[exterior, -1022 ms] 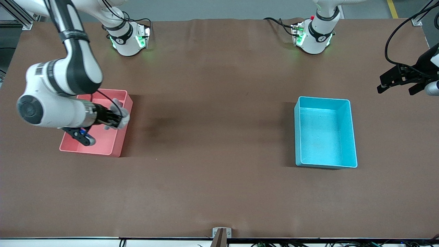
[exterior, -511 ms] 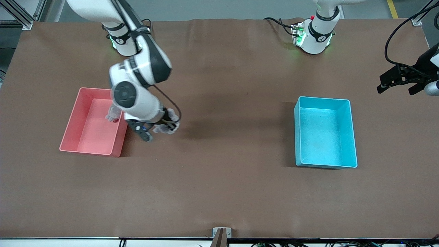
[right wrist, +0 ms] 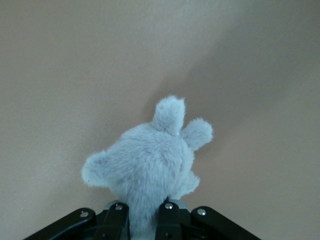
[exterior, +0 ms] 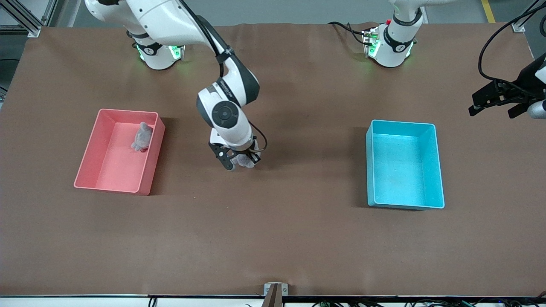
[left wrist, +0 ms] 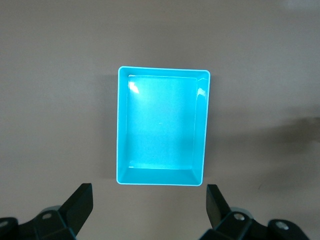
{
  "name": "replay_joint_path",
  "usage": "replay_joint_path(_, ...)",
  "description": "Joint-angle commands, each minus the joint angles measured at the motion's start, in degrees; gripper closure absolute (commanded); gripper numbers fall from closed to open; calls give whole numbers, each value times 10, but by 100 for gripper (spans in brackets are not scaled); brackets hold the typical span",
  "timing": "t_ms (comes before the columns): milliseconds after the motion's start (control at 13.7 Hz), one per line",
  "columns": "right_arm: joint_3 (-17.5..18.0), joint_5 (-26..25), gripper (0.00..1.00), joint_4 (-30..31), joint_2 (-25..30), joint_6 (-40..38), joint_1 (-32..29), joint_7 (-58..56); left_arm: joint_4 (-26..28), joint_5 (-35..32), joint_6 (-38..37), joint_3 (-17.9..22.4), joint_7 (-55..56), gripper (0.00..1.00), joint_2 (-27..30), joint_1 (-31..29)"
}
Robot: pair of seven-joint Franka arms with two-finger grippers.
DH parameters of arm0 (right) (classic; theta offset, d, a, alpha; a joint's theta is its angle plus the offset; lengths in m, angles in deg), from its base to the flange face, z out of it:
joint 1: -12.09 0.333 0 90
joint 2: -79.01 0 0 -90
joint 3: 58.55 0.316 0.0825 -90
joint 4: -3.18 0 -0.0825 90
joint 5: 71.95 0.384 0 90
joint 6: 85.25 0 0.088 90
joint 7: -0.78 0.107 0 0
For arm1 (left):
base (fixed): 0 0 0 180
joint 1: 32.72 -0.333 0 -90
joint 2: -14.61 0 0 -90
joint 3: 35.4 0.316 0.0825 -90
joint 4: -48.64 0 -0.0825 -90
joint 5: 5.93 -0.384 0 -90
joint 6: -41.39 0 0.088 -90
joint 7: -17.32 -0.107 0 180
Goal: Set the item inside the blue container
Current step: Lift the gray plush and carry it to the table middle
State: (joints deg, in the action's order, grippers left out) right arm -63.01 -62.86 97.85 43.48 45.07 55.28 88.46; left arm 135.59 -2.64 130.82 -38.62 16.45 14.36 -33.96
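Your front view sits high across the table [exterior: 273, 238], facing both robot bases, taking in the whole tabletop. Your left wrist view looks straight down from well up, framing the whole blue container [left wrist: 163, 127]; front view shares that container [exterior: 404, 163]. Your right wrist view looks down from close, filled by the grey plush toy [right wrist: 150, 167], which front view also shows [exterior: 245, 160], over mid-table.

blue container [left wrist: 163, 127] far below spread fingers [left wrist: 80, 202]
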Motion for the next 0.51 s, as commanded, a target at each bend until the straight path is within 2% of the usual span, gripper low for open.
replay_joint_path(0,-7,-21,97,-41,-36,8,20,49,-5,-12,1,-1,-4,0,0,1)
replay_joint_path(292,-6,-21,94,-41,-52,33,32,72,-4,-12,1,-1,-3,0,-1,3)
replay_joint_path(438,-6,-21,78,-41,-53,46,31,72,-3,-12,1,-6,-5,0,-8,3)
